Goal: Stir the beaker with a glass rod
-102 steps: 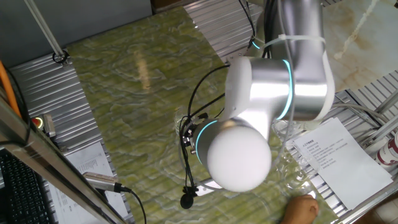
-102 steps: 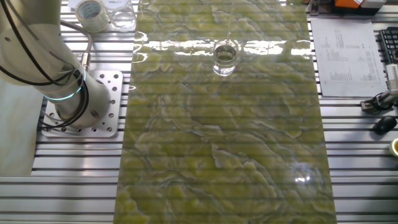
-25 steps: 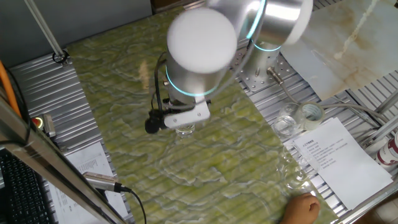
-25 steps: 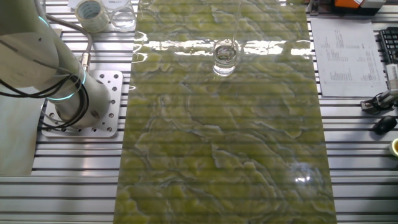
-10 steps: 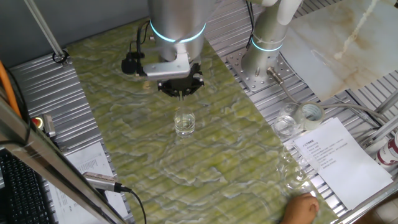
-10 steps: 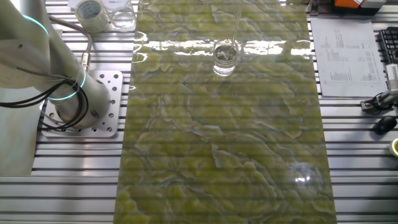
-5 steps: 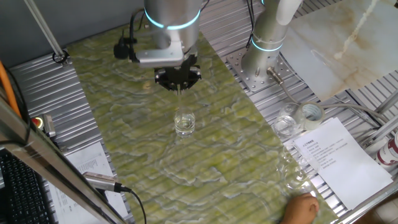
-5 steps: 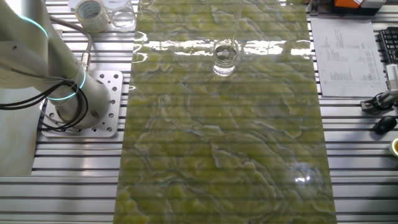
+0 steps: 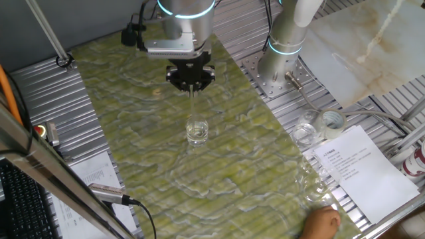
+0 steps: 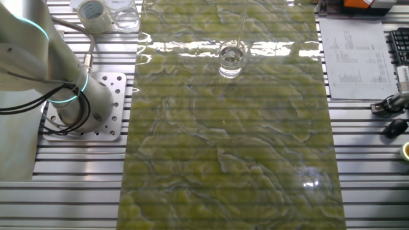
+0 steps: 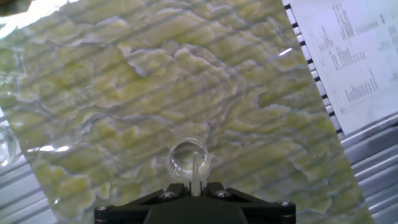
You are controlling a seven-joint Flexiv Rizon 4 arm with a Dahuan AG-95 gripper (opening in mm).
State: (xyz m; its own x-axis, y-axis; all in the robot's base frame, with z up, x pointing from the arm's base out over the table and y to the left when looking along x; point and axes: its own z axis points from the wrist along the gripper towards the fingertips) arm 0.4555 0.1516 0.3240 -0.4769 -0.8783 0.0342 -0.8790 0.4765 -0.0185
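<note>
**A:** How far along did the job look, starting nearest the hand camera?

**B:** Closest in, the gripper (image 11: 194, 188) had its jaws pressed together on the glass rod (image 11: 196, 169), which ran straight down from between them. Just beyond, the beaker (image 11: 188, 157) stood upright on the green marbled mat (image 11: 249, 112), its round mouth directly under the rod.

**A:** Was the rod in the liquid?

**B:** I judged it so. From one fixed view the gripper (image 9: 191, 81) hung above the beaker (image 9: 197, 130) with the rod (image 9: 193, 106) bridging the gap; from the other, the rod (image 10: 241, 22) dropped into the beaker (image 10: 231, 59). So the pick-up and the dip were done. Whether any stirring had been done, the pictures couldn't show. What remained was to finish it and withdraw the rod.

**A:** Anything readable further out?

**B:** A printed sheet (image 9: 355, 162) lay beyond the mat on the slatted table, near a tape roll (image 9: 331, 121) and another glass vessel (image 9: 305, 134). Its lines were too small to read. No brand showed.
</note>
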